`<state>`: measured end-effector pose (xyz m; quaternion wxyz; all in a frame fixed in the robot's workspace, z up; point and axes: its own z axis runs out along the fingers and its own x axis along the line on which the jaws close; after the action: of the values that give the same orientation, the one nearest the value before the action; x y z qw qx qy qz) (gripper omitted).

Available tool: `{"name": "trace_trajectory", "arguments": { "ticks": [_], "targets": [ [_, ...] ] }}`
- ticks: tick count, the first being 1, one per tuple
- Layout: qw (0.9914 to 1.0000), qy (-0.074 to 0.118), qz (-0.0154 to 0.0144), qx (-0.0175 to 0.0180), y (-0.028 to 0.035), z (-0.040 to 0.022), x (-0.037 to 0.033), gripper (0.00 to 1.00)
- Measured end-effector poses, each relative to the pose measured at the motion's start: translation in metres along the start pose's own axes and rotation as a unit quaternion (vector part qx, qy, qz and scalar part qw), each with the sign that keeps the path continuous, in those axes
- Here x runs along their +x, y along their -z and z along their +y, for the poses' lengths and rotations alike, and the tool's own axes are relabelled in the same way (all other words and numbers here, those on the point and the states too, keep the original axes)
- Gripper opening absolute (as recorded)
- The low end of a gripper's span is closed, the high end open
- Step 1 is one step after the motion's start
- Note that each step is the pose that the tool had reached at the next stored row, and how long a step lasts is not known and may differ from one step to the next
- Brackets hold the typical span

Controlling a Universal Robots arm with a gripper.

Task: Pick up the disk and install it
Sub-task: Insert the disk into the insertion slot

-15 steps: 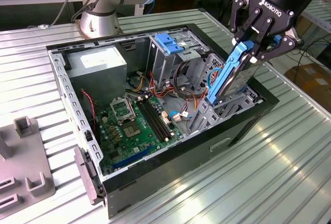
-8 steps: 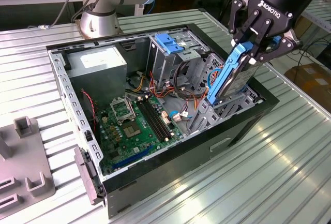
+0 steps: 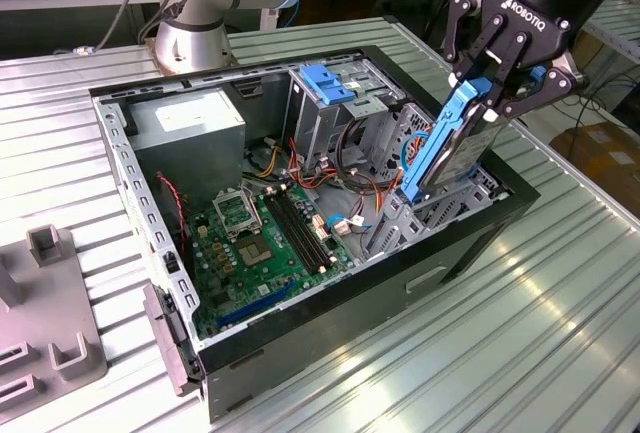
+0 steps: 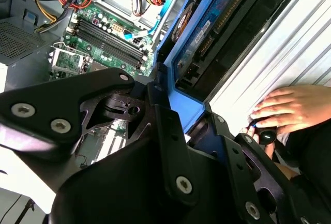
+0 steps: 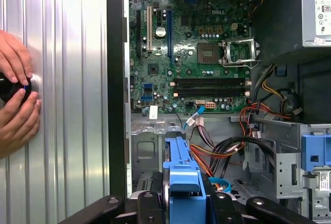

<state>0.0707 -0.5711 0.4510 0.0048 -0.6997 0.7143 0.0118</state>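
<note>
Ribbed silver metal forms the table (image 3: 560, 333), and on it an open black computer case (image 3: 300, 348) lies on its side. The arm's base (image 3: 195, 23) stands behind the case. Inside the case are a grey power supply (image 3: 190, 123), a green motherboard (image 3: 265, 243) and a metal drive cage with a blue latch (image 3: 325, 83) on top. The gripper (image 3: 497, 93) hangs over the case corner at the exterior view's right. Its fingers are clamped on the upper end of the disk (image 3: 445, 153), by the blue bracket. The disk is about upright, and its lower end dips into the bay beside the drive cage. A person's hand (image 5: 15, 100) rests on the table next to the case, around a small black knob (image 5: 10, 87).
</note>
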Motion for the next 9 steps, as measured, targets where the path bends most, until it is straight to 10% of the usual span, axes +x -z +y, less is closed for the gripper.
{"name": "trace_trajectory", "arguments": {
  "ticks": [9],
  "targets": [
    [1.0,0.0,0.0,0.0,-0.0002,0.0027,0.0,0.37]
  ]
}}
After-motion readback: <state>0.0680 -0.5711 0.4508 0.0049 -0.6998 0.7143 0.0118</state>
